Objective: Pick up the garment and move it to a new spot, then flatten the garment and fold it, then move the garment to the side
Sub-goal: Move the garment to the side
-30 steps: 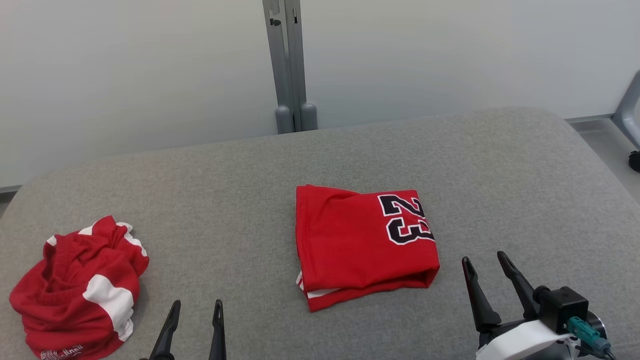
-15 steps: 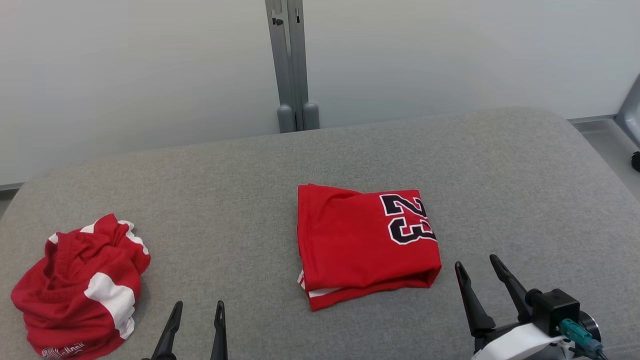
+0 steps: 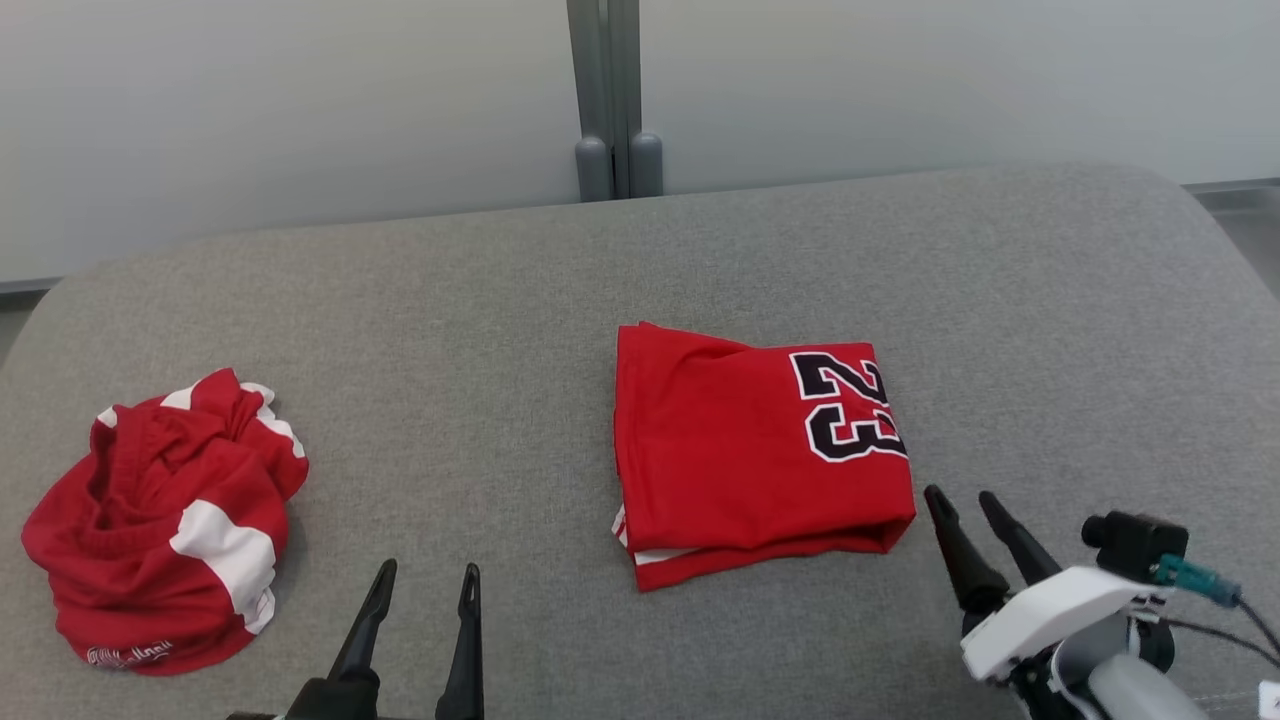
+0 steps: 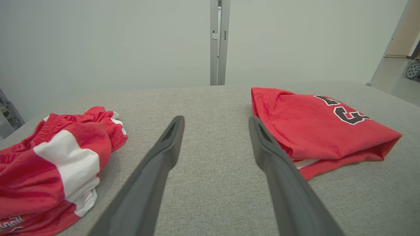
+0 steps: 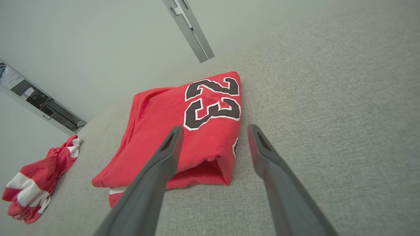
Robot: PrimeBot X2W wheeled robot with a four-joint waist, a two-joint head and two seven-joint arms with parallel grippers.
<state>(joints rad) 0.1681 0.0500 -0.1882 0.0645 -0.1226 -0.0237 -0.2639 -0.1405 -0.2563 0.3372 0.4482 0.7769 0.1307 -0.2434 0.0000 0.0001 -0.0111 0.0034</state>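
The gray table (image 3: pixel 700 250) lay in front of me. My left tool (image 3: pixel 429 568) and right tool (image 3: pixel 958 494) were both wide open and held nothing. Just past the right tool, mid-table, sat the red garment (image 3: pixel 750 450), already folded. I think only moving it aside was left. A crumpled red cloth (image 3: pixel 160 520) sat far left.
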